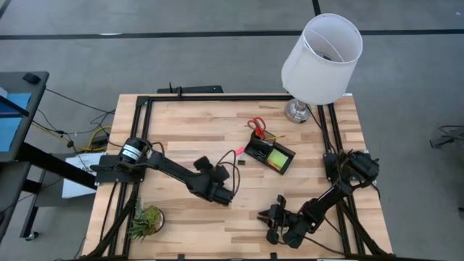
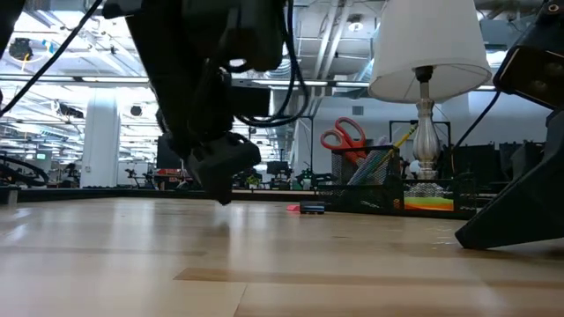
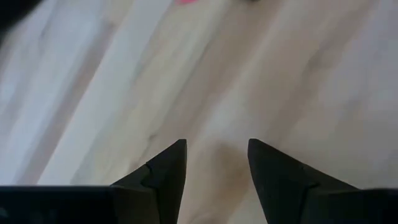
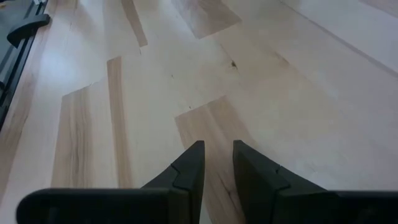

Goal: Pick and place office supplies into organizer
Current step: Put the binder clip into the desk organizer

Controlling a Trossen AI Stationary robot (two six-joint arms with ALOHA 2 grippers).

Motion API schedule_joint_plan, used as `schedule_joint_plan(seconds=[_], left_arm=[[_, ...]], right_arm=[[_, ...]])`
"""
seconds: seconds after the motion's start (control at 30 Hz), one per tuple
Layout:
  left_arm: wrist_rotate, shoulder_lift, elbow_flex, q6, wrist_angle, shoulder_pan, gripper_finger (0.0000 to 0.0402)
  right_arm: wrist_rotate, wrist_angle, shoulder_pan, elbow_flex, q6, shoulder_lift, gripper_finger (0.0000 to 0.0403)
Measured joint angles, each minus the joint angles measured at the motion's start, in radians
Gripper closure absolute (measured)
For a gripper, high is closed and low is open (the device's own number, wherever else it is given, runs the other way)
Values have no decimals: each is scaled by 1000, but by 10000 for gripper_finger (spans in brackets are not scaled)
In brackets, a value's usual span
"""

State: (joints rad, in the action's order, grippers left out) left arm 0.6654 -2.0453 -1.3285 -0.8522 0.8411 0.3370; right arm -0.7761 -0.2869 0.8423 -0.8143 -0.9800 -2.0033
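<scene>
The black organizer point(image 1: 259, 150) stands at the table's far right, near the lamp. Red-handled scissors point(image 1: 257, 126) stick up out of its taller section, beside pencils point(image 2: 381, 158). A lime green sticky-note pad point(image 1: 279, 157) lies in its low tray. A pink eraser point(image 1: 235, 152) and a small dark item point(image 1: 243, 162) lie on the table just left of the organizer. My left gripper point(image 1: 228, 197) is open and empty, a little above the bare wood point(image 3: 217, 146), nearer than the eraser. My right gripper point(image 1: 264, 216) rests near the front edge, empty, with a narrow gap between its fingers point(image 4: 219, 146).
A white-shaded lamp point(image 1: 321, 51) stands at the far right corner, its metal base point(image 1: 299, 110) close behind the organizer. A small green plant point(image 1: 147, 220) sits at the near left. Black frame rails point(image 1: 138, 130) run along the table's left, far and right edges. Bare wood lies between the grippers.
</scene>
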Motion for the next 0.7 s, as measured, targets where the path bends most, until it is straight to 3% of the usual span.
schedule_joint_plan(seconds=[0.47, 0.7], left_arm=[[16, 102, -3, 320, -297, -49, 237], [-2, 217, -2, 336, -266, 3, 237]], right_arm=[[11, -2, -90, -4, 35, 2, 326], [12, 13, -210, -3, 101, 5, 326]])
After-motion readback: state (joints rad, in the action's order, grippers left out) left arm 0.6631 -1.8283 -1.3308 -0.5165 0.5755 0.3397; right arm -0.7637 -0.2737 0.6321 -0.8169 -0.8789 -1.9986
